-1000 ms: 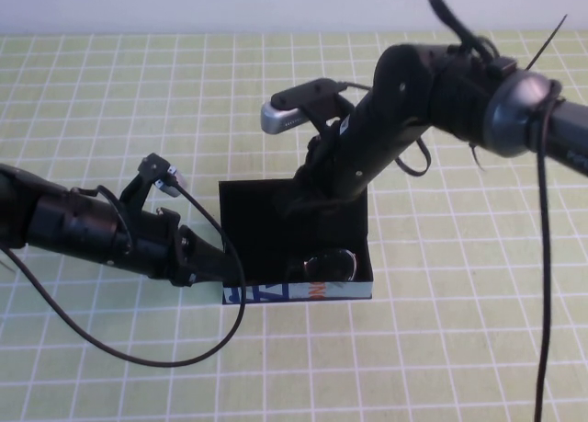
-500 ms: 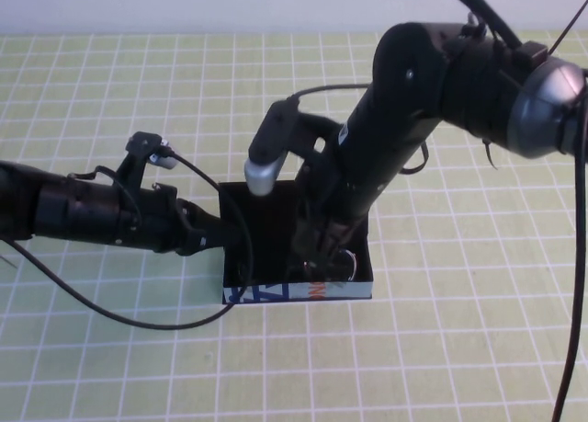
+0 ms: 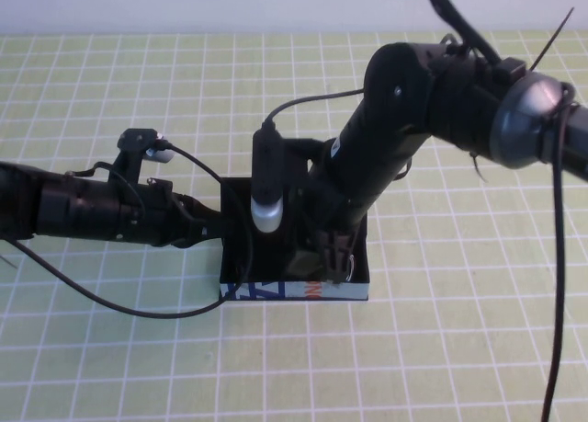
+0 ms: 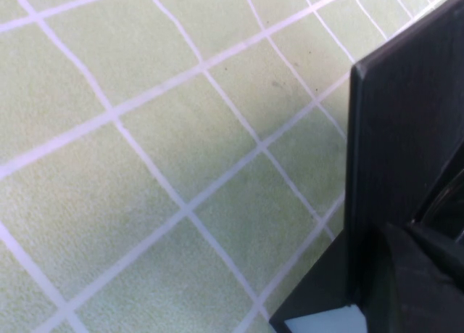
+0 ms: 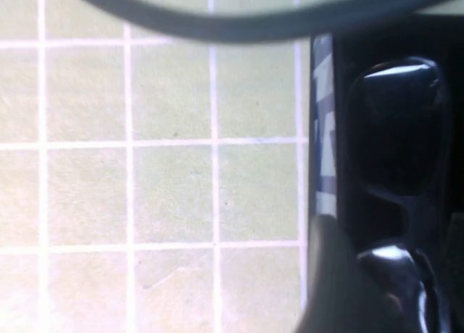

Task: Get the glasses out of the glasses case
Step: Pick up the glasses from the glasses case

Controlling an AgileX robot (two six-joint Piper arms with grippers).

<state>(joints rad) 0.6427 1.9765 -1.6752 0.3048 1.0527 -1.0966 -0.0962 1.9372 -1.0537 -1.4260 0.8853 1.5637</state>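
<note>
High view: the right claw hovers above the open rectangular black glasses case, directly over the black thick-framed glasses, which lie left to right. Left claw braces the case's left wall; neither claw's spread is visible.

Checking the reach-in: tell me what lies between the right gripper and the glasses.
Nothing shows between them. In the right wrist view the right gripper is above the glasses case, over the glasses. The left gripper is at the case's left side.
</note>
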